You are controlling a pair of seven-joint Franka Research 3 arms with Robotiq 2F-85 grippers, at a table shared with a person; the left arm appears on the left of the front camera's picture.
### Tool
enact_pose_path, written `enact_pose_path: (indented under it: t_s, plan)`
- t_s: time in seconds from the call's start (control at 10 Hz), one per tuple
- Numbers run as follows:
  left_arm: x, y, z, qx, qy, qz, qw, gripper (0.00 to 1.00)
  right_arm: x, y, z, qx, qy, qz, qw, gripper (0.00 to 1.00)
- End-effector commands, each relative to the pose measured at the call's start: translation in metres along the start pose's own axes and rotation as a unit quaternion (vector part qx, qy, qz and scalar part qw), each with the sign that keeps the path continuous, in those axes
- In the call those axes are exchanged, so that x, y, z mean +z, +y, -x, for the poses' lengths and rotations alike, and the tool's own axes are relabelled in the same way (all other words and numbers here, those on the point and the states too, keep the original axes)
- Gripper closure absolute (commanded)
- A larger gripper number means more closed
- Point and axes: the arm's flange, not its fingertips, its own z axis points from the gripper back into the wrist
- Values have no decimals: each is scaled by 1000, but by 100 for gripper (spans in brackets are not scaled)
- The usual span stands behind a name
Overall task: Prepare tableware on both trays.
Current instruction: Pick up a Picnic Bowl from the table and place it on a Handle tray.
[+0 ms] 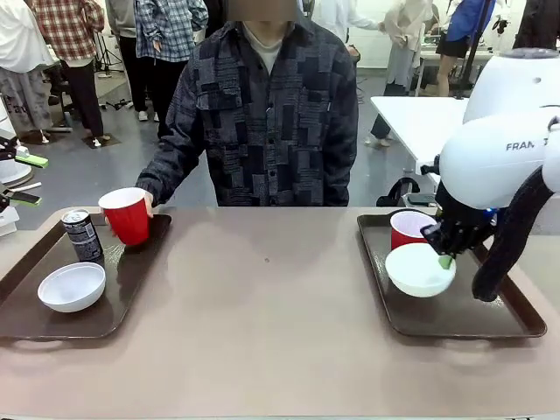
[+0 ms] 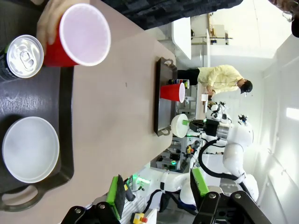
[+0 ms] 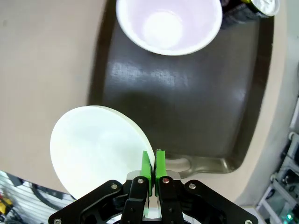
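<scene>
On the left tray (image 1: 131, 276) stand a dark can (image 1: 82, 234) and a white bowl (image 1: 72, 286). A person's hand holds a red cup (image 1: 128, 215) at that tray's far corner. My left gripper (image 2: 156, 191) is open high above this tray (image 2: 65, 116), looking down on the can (image 2: 21, 56), cup (image 2: 77, 35) and bowl (image 2: 30, 149). My right gripper (image 1: 446, 259) is shut on the rim of the second white bowl (image 1: 418, 269), over the right tray (image 1: 490, 324). Its pads (image 3: 152, 163) pinch the bowl (image 3: 98, 149). The second red cup (image 1: 408, 227) stands behind it.
In the right wrist view the right tray (image 3: 187, 98) carries the cup (image 3: 168, 23), seen from above, and a can top (image 3: 264, 5) at its far corner. The person (image 1: 262, 114) stands at the far edge. Bare tabletop (image 1: 262, 297) lies between the trays.
</scene>
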Motion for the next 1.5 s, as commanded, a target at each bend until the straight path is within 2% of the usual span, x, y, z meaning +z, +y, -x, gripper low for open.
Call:
enact_pose_path:
  t_s: [0.0, 0.1, 0.2, 0.5, 0.6, 0.9, 1.2, 1.3, 1.4]
  plan:
    - [2, -3, -1, 2, 0, 11, 1000, 25, -4, -9, -17, 8, 10, 11, 1000, 100]
    - [2, -3, -1, 2, 0, 11, 1000, 25, -6, -8, -24, -16, -7, 12, 1000, 100]
    - [2, -3, -1, 2, 0, 11, 1000, 25, -9, -8, -5, 0, 11, 7, 1000, 100]
    - [2, -3, -1, 2, 0, 11, 1000, 25, -9, -8, -5, 0, 11, 7, 1000, 100]
    - [2, -3, -1, 2, 0, 11, 1000, 25, -10, -10, -10, -2, 10, 8, 1000, 96]
    - [2, -3, -1, 2, 0, 11, 1000, 25, -56, -19, -18, 14, 7, -20, 1000, 96]
    - [2, -3, -1, 2, 0, 11, 1000, 25, -80, -19, -21, 22, 28, -16, 999, 96]
    - [2, -3, -1, 2, 0, 11, 1000, 25, -84, -19, -20, 27, 32, -10, 999, 90]
    - [2, -3, -1, 2, 0, 11, 1000, 25, -85, -20, -21, 28, 35, -11, 999, 36]
